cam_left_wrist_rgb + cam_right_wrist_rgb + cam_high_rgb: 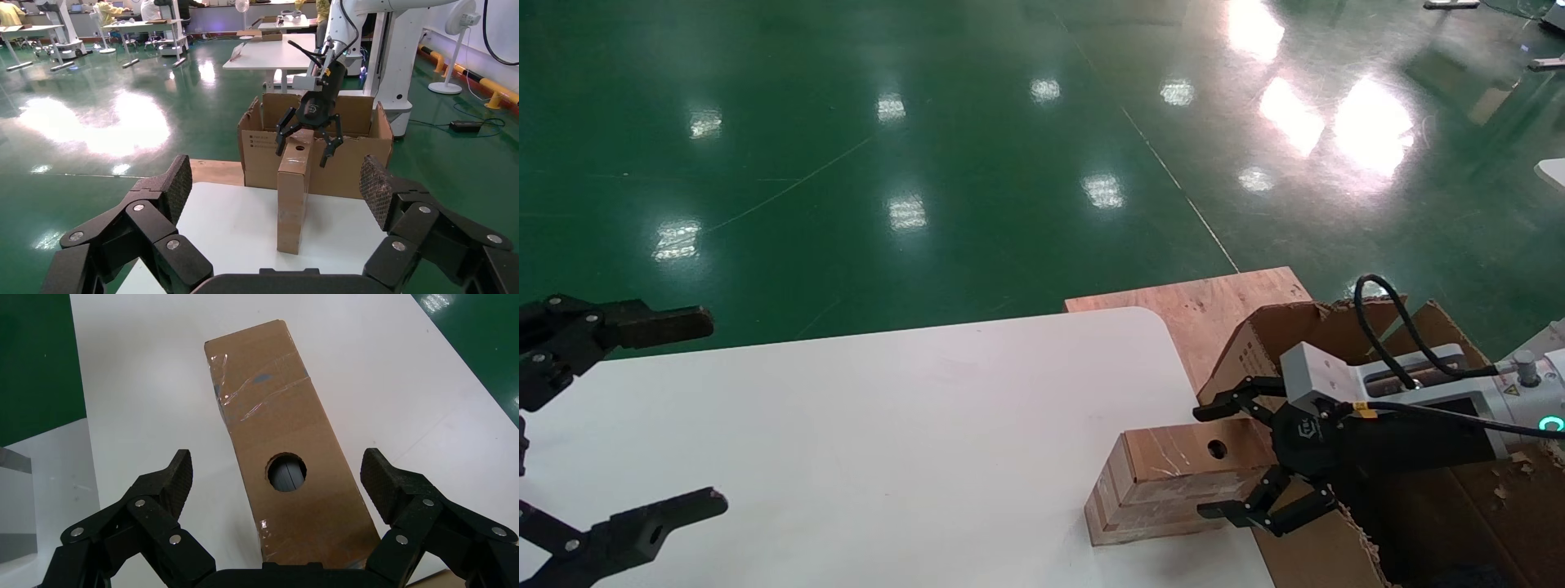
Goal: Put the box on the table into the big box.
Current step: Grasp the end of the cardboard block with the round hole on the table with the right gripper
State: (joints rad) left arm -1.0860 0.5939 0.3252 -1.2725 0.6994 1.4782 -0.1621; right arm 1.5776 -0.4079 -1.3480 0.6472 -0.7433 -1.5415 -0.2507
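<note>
- Lower right of the head view: the right gripper (1228, 461) has its fingers spread wide, straddling the near end of the box (1164, 482), nothing grasped.
- The box stands on its narrow side on the table (887, 441), at its right edge, just beside the big box (1258, 343).
- Far left: the left gripper (666, 416) hovers spread apart, empty.

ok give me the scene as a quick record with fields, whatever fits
box: standing on the table, round hole in its top face, at the edge nearest the big box
table: white
big box: open, beside the table
right end effector: open, fingers on either side of the box end, not gripping
left end effector: open, idle over the table's left side
</note>
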